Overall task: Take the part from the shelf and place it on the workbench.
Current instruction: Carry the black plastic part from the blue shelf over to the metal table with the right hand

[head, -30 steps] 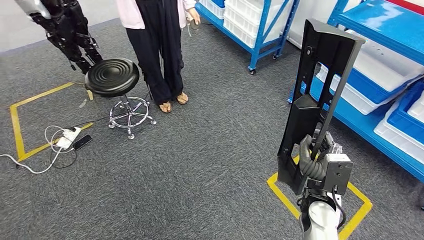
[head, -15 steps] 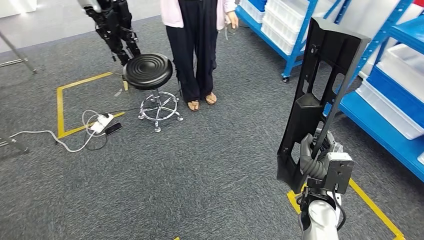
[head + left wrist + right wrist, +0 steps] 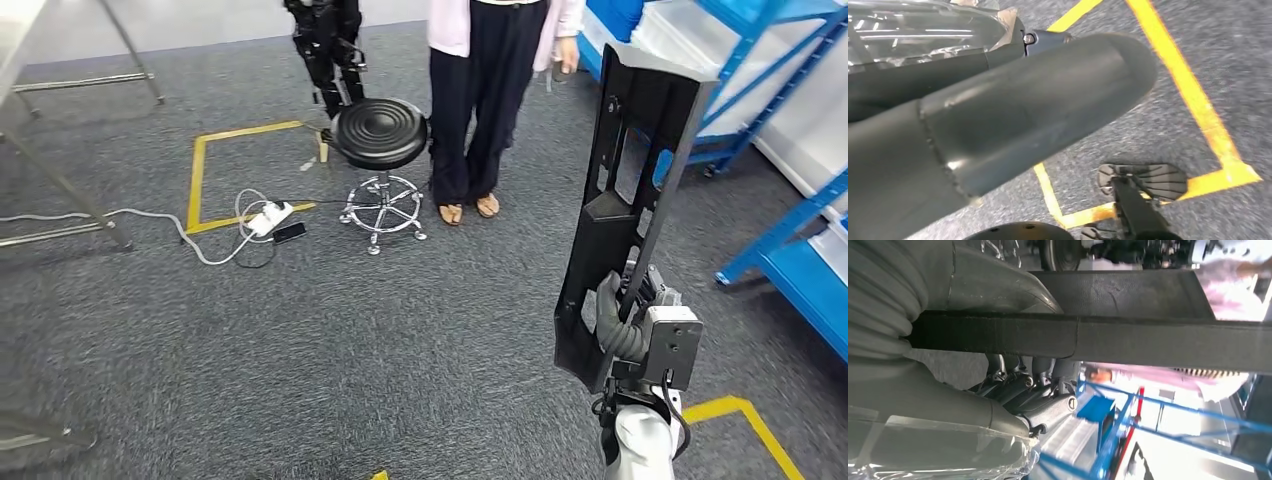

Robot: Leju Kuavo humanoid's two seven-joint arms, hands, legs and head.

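Upright, part [image 3: 625, 200] in right hand [image 3: 628, 325].

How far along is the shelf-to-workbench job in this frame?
Pick-up looks done: the right hand holds the long black part upright, off the blue shelf. In hand: carrying it over grey carpet, with a person and a stool ahead. Left: placing it on the workbench, not yet done.
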